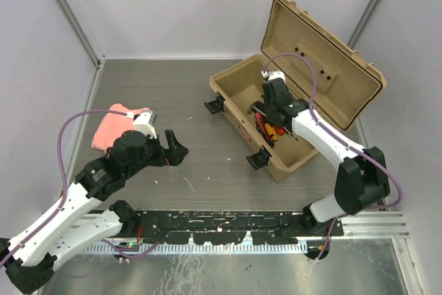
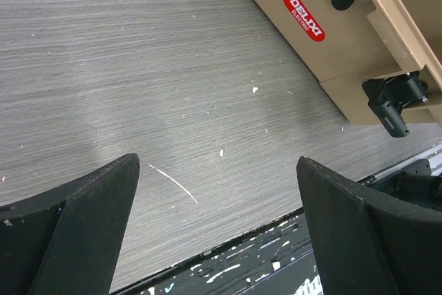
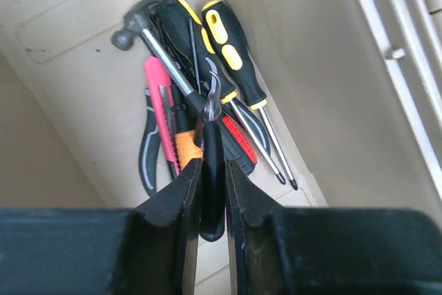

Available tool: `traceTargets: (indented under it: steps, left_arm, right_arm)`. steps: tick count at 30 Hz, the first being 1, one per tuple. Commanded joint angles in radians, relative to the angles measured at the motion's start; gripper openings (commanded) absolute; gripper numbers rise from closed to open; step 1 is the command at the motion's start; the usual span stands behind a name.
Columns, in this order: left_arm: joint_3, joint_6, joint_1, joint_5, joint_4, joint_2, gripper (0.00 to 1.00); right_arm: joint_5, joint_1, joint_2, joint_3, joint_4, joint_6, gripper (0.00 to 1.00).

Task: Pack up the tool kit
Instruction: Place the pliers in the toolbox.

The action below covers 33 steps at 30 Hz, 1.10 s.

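The right tool (image 3: 213, 170) was clamped narrowly on black-handled pliers (image 3: 211, 129) inside the open tan case (image 1: 290, 160), above the hammer (image 3: 138, 22). The pliers appeared rigid, light and smooth; grip mid-handle. The left tool (image 2: 217, 226) stood wide and empty over the bench (image 2: 138, 67).

Pink folded cloth (image 1: 110, 131) (far left), grey woodgrain table (image 1: 173, 94), scuffed black rail (image 1: 221, 223)
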Motion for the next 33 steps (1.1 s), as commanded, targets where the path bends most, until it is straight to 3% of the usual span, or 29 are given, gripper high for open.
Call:
traceTargets:
  steps: [1, 6, 11, 14, 20, 33]
  left_arm:
    - [0.018, -0.011, -0.002, -0.026, 0.006, -0.002, 0.98]
    - [0.01, -0.015, -0.001, -0.026, -0.002, -0.005, 0.98]
    - [0.032, -0.003, -0.001, -0.064, -0.06, -0.007, 0.98]
    - [0.025, -0.005, -0.001, -0.063, -0.064, -0.018, 0.98]
    - [0.006, -0.007, -0.001, -0.05, -0.034, -0.009, 0.98]
    - [-0.002, -0.017, -0.001, 0.01, 0.003, 0.04, 0.98]
  right_arm:
    - [0.089, 0.002, 0.058, 0.06, 0.021, -0.06, 0.06]
    - [0.026, 0.001, 0.128, 0.063, 0.052, -0.073, 0.09]
    - [-0.06, 0.002, 0.221, 0.141, -0.02, -0.077, 0.13]
    - [-0.053, 0.001, 0.223, 0.176, -0.049, -0.08, 0.28]
    - [-0.052, 0.002, 0.094, 0.168, -0.015, -0.077, 0.48]
    - [-0.216, 0.001, -0.168, 0.138, 0.022, 0.029, 0.52]
